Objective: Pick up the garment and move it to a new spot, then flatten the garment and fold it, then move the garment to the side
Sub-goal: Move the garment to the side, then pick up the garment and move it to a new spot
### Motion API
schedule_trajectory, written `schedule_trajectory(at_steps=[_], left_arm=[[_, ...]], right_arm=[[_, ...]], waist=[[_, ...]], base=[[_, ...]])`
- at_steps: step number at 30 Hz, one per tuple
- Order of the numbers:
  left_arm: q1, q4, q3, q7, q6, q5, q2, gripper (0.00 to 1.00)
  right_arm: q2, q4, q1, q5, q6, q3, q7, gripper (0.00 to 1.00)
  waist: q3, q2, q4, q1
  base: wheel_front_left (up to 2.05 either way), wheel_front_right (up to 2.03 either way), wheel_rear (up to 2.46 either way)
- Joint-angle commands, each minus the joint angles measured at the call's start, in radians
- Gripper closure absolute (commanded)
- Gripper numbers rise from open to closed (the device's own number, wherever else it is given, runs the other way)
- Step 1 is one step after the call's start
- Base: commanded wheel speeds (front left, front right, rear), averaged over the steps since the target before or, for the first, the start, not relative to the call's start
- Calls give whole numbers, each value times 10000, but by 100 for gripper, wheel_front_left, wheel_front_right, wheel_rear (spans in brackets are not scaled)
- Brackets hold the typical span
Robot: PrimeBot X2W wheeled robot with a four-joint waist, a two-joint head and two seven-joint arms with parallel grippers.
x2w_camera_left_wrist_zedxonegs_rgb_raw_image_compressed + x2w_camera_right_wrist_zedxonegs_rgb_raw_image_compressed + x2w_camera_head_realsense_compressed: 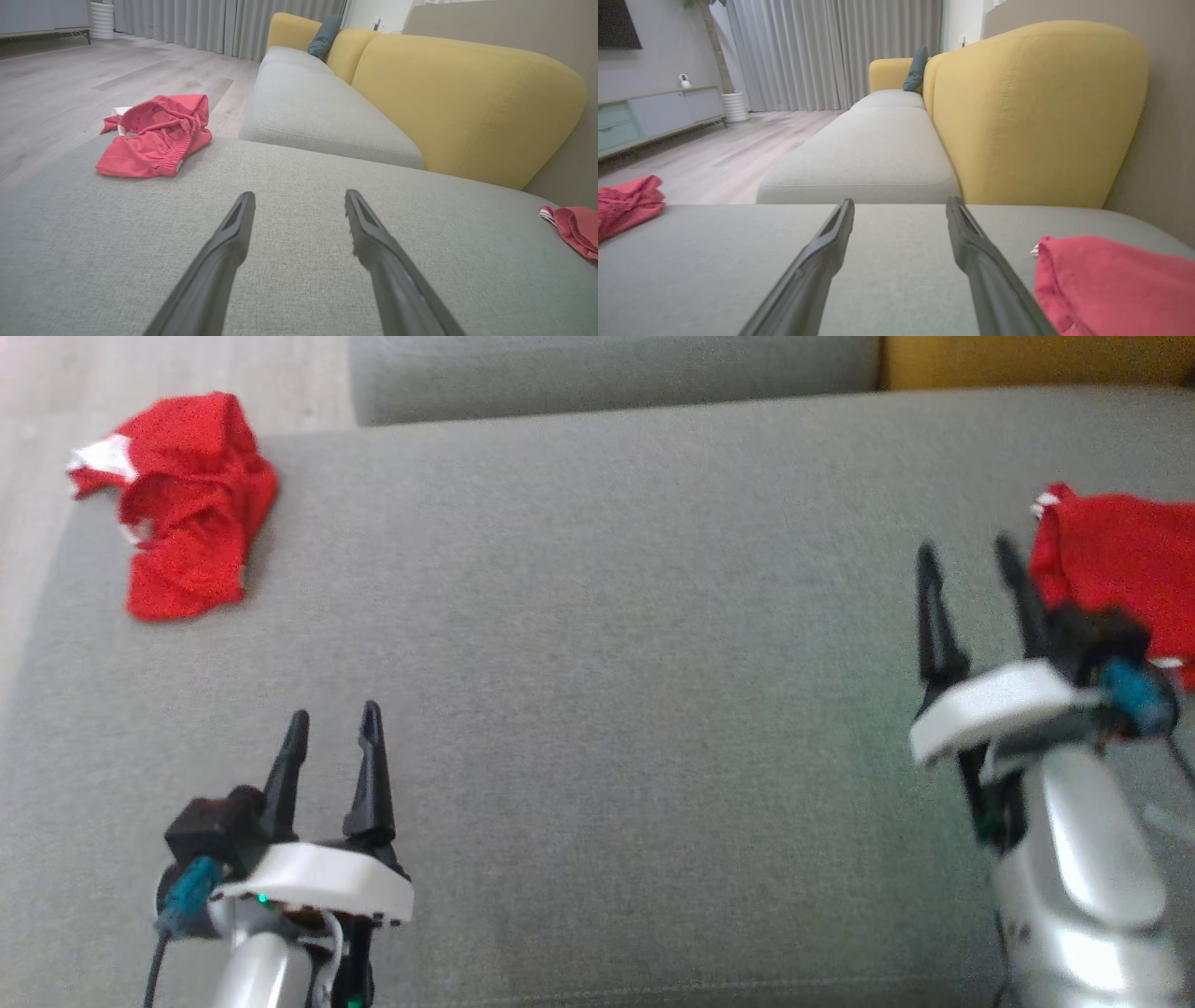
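Left gripper (334, 712): fingers parted, holding nothing; you find it at the lower left of the head view, over the bare grey seat cushion (607, 691).
Right gripper (964, 546): fingers parted, grasping nothing; you find it at the right of the head view, fingertips near the right-edge garment (1120, 560) but apart from it.
Right-edge garment: red, folded, with a scrap of white trim at its upper left corner; it lies on the cushion at the right edge of the head view; in the right wrist view it sits at the lower right, just beside one finger; contact cannot be confirmed.
Upper-left garment (187, 504): red with white trim, crumpled; it lies at the upper left of the head view, on the cushion's corner beside the wooden floor (70, 84).
Task item: the task names one garment and you see two; which one is meant cannot be told; judge the right-edge garment likelier, since a gripper stands beside it.
Progress: judge the task at or near its end for the right-edge garment; neither garment is lifted, and the right-edge one is folded.
Remaining: perhaps nothing; the right-edge garment appears already folded and set aside.
Markings: no brand, label or writing can be read on the garments, grippers or yellow backrest (467, 102); a small green light (263, 899) shows on the left wrist housing.
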Motion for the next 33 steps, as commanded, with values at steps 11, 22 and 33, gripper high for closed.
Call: schedule_trajectory(at_steps=[11,22,33], left_arm=[[367,-92,426,-122,-258,224,-268,0],[616,64,467,-123,-403,426,-373,0],[637,110,517,-123,-512,525,-423,0]], right_arm=[[135,-2362,2917,1559,65,863,-183,0],[136,-2825,3687,1513,65,986,-67,0],[137,-2915,3818,1464,65,923,33,0]], waist=[[-841,0,660,1],[-1046,0,616,1],[-1073,0,704,1]], base=[[0,0,0],[0,0,0],[0,0,0]])
